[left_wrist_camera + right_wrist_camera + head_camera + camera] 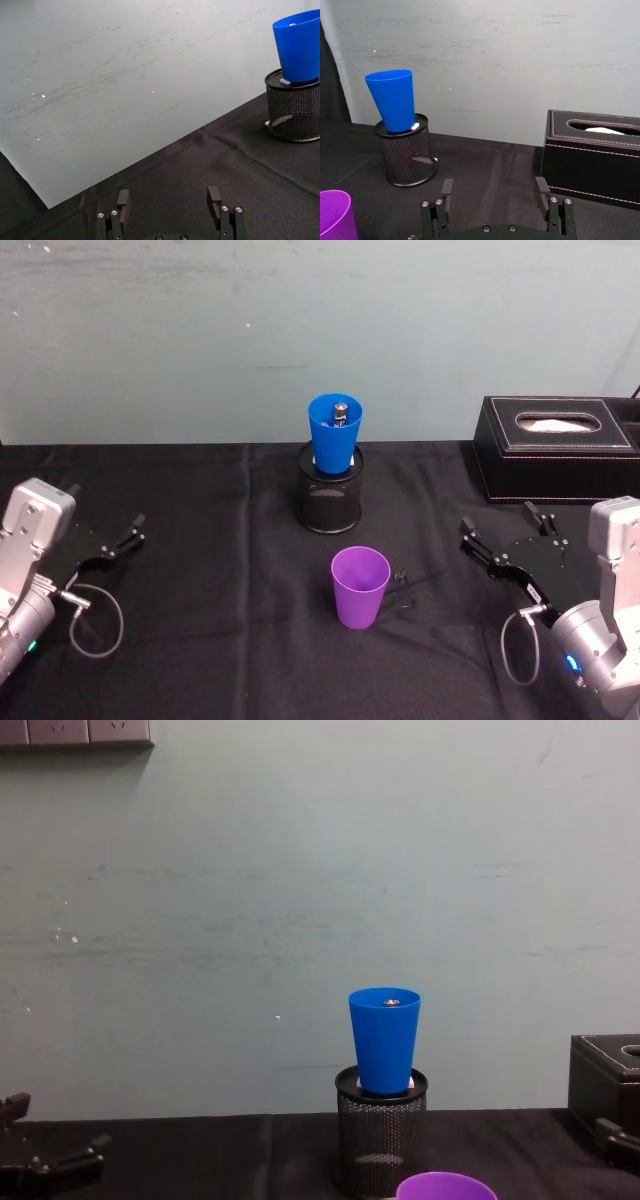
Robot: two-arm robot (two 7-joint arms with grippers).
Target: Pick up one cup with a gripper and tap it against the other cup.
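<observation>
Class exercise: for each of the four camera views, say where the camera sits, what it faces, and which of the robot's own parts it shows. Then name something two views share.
Head: high, looking down on the black table; left tool and right tool at the sides.
Chest: low, facing the wall across the blue cup on the mesh holder; tool tips at both edges.
Left wrist: behind the open left tool, facing wall and blue cup.
Right wrist: behind the open right tool, facing holder, tissue box, purple cup.
Shared: all show the blue cup.

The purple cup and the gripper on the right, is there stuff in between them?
Almost nothing. In the head view, bare black cloth runs from the purple cup to the open right gripper, apart from a small dark bit lying beside the cup.
</observation>
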